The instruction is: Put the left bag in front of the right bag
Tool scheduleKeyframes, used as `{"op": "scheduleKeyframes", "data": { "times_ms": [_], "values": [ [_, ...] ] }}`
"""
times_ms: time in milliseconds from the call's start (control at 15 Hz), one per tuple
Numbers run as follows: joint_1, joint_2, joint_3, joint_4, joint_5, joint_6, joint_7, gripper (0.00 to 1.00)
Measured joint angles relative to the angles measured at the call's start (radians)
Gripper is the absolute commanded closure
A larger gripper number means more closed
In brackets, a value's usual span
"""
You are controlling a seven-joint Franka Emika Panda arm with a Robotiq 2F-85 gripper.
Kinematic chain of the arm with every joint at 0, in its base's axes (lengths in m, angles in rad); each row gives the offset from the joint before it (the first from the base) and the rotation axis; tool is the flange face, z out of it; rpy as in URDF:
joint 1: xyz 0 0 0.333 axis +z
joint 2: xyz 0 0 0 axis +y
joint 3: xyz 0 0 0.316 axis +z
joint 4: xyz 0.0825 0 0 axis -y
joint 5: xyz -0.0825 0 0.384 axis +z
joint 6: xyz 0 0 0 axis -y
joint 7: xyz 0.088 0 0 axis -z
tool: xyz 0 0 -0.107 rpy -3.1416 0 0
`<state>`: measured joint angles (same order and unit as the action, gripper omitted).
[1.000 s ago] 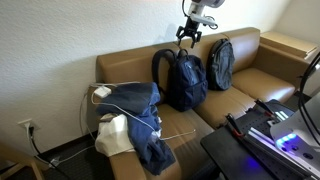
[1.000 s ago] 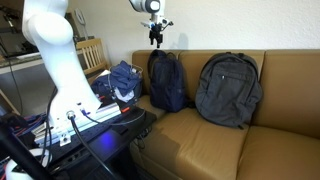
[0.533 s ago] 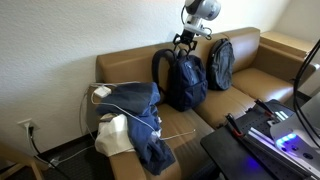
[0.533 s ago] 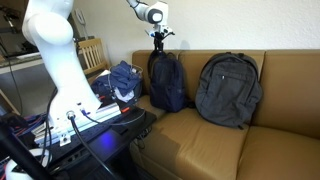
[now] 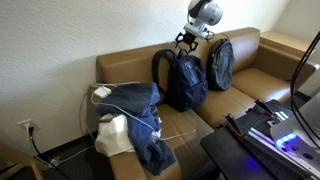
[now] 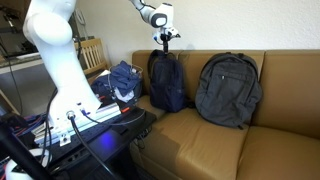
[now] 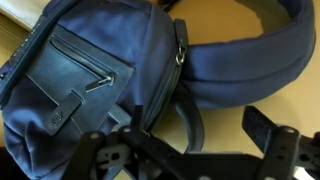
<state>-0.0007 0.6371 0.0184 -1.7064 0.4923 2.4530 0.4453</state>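
Observation:
The left bag (image 5: 182,80), a bulky dark navy backpack with looping straps, stands upright against the back of the brown sofa (image 5: 120,68); it also shows in an exterior view (image 6: 167,82). The right bag (image 5: 220,62), a slimmer dark grey backpack, leans beside it and shows in the same view (image 6: 230,90). My gripper (image 5: 187,42) hangs just above the left bag's top, as also seen in an exterior view (image 6: 163,42). In the wrist view my gripper (image 7: 185,150) is open, with the navy bag (image 7: 90,70) below and a shoulder strap (image 7: 190,115) between the fingers.
A heap of blue denim cloth (image 5: 140,112) with a white cloth (image 5: 115,135) and a cable fills the sofa's end seat. A dark table with electronics (image 5: 265,140) stands in front of the sofa. A wooden chair (image 6: 92,55) stands beside the robot's base.
My gripper has come down from above the sofa back to just over the left bag's top. Neither bag has moved.

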Motion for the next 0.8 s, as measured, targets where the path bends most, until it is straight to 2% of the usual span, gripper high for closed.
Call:
{"op": "scheduleKeyframes", "data": {
  "times_ms": [333, 467, 800],
  "values": [
    [0.003, 0.075, 0.02, 0.014, 0.062, 0.238, 0.064, 0.0],
    [0.008, 0.094, 0.032, 0.027, 0.068, 0.293, 0.086, 0.26],
    [0.016, 0.109, 0.025, 0.042, 0.067, 0.308, 0.125, 0.62]
  ]
}}
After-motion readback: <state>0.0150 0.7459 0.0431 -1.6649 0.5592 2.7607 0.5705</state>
